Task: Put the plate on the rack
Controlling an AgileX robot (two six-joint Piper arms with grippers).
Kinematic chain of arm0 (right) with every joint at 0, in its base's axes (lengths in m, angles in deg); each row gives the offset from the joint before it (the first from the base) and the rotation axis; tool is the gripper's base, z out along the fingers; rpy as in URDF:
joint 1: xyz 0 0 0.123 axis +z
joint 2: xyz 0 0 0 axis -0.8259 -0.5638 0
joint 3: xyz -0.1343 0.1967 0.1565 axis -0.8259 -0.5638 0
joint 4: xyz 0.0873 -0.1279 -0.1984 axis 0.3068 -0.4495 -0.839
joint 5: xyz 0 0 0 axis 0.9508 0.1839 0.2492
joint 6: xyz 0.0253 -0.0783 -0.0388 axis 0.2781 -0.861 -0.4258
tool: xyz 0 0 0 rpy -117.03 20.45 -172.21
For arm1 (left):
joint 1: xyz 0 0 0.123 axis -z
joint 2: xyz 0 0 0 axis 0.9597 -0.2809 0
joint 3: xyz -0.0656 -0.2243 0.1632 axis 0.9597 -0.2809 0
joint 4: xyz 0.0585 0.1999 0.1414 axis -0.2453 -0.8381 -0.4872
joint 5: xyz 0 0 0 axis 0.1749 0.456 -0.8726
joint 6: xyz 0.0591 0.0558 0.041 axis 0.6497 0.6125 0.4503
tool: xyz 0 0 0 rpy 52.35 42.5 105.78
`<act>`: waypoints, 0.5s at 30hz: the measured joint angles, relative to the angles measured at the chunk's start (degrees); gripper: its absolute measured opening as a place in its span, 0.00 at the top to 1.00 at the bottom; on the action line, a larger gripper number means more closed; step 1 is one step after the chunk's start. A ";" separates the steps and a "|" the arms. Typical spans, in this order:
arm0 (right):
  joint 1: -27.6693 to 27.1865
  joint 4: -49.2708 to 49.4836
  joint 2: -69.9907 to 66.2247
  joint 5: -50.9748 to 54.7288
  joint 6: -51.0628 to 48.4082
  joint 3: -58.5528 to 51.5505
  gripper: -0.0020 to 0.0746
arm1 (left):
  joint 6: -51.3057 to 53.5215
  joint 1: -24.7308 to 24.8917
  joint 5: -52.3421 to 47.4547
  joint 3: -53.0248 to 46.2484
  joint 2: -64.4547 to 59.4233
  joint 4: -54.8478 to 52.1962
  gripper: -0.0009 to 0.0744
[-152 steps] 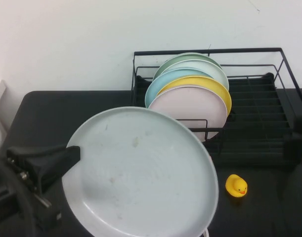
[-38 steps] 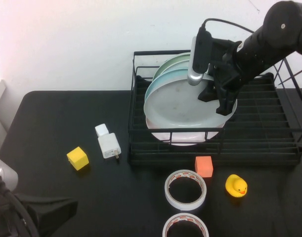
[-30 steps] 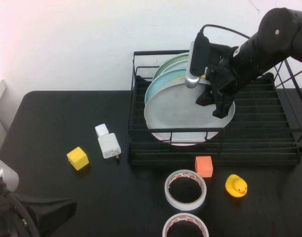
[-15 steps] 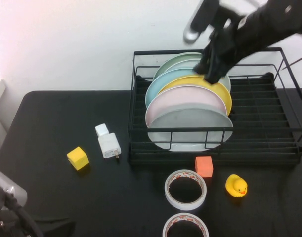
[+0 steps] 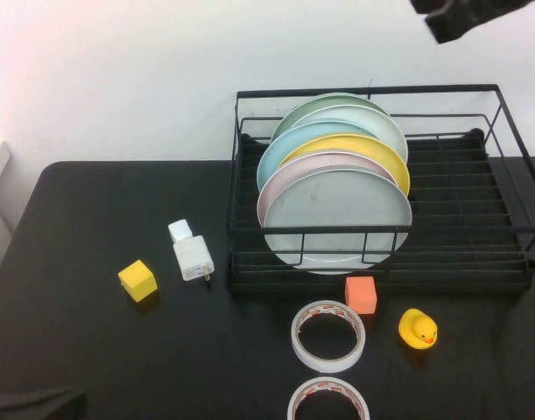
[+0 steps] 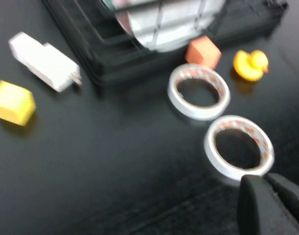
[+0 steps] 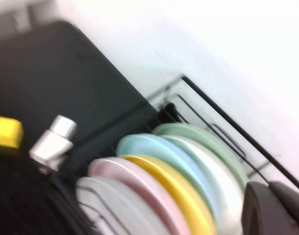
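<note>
The right claw point(image 5: 464, 16) is up at the top edge of the high view, well above the back rail of the rack point(image 5: 503, 229) and apart from everything in it; only a dark sliver of it shows, so I cannot tell whether it is released or clenched. From its own wrist camera a dark fingertip point(image 7: 274, 208) sits in the corner, looking down over the row of plates.

The left claw point(image 5: 31, 404) is low at the near left corner of the worktop point(image 5: 92, 341), just a dark shape at the frame's edge. Its wrist view shows dark fingers point(image 6: 266, 205) hanging over the worktop near a tape roll, holding nothing visible; they are closed.

The plate point(image 5: 337, 217), pale grey, stands on edge in the rack as the front one of the row, leaning back against the pink plate point(image 5: 289, 179). Behind those come a yellow plate point(image 5: 372, 150), a light blue plate point(image 5: 293, 140), a white one point(image 5: 381, 127) and a green one point(image 5: 337, 102).

No writing or brand can be read anywhere.

On the worktop in front of the rack: an orange cube point(image 5: 361, 294) just beside the rack's front rail, a yellow duck point(image 5: 418, 329), and two tape rolls point(image 5: 329, 336) point(image 5: 328, 401) one nearer than the other. Off to the left lie a white charger point(image 5: 192, 255) and a yellow cube point(image 5: 137, 280).
</note>
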 joint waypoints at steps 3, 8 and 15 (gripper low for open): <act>0.00 4.39 5.32 -2.44 -1.93 -5.48 0.97 | -6.45 0.00 -0.36 0.00 6.60 -5.44 0.99; 0.00 15.87 16.36 -11.13 -10.81 -20.48 0.98 | -18.12 0.00 -1.45 -0.03 16.05 -12.77 0.99; 0.00 37.01 32.88 -19.37 -31.05 -41.87 0.98 | -22.81 0.00 -4.52 -0.60 24.99 -15.12 0.99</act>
